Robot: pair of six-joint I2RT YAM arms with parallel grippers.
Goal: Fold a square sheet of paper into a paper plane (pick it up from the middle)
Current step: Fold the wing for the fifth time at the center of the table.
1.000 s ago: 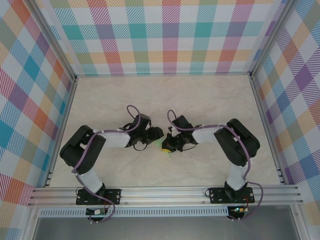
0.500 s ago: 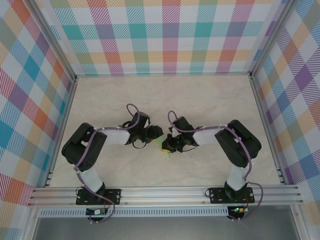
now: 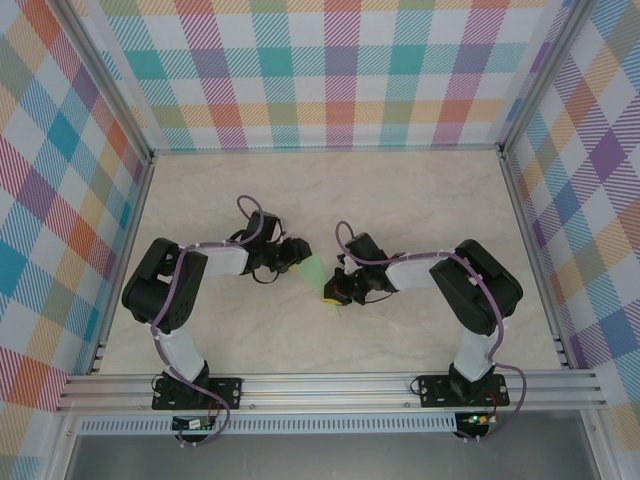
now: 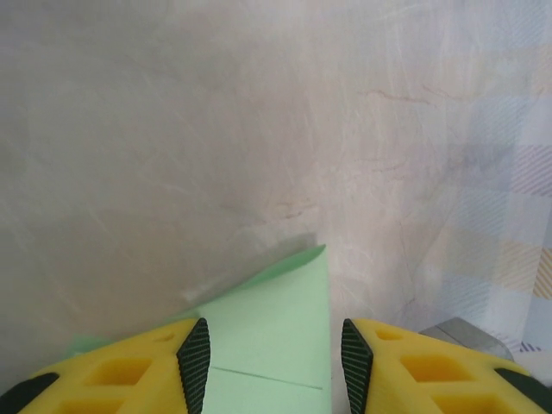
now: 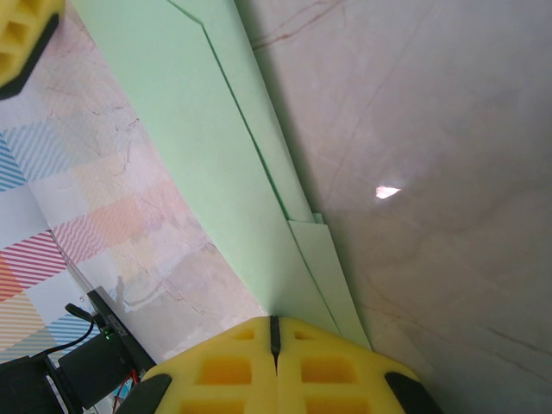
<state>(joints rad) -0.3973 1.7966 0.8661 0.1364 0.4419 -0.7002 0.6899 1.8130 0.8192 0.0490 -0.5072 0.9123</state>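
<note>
The paper plane (image 3: 314,273) is pale mint-green paper folded into a narrow pointed shape with layered flaps, and it lies low over the marble table between the two grippers. My right gripper (image 3: 336,291) is shut on one end of it; the right wrist view has the paper plane (image 5: 198,147) running away from the closed right gripper (image 5: 274,332). My left gripper (image 3: 297,255) stands open at the other end. In the left wrist view the paper plane's tip (image 4: 280,310) lies between the spread jaws of the left gripper (image 4: 269,341), touching neither pad.
The marble table (image 3: 420,200) is boxed in by plaid walls (image 3: 330,80) at the back and both sides. An aluminium rail (image 3: 330,385) carrying the arm bases runs along the near edge. A yellow finger of the left gripper (image 5: 21,30) shows in the right wrist view's top-left corner.
The left arm has drawn back up and to the left, uncovering the green paper in the top view. The right arm and its grip have not moved.
</note>
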